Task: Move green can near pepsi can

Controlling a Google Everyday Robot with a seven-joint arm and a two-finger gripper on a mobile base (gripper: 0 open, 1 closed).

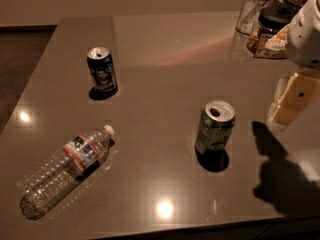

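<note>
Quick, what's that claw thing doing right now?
Gripper: at the right edge, apart from the green can; open or closed cannot be told.

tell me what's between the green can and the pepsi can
Nothing: in the camera view only bare table separates the green can and pepsi can. The gripper hangs at the right edge.

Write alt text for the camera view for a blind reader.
A green can stands upright on a brown table, apart from an upright pepsi can farther back to its left; the gripper hovers at the right edge, touching neither. A clear plastic bottle lies on its side front left; a glass and jar stand back right.
</note>
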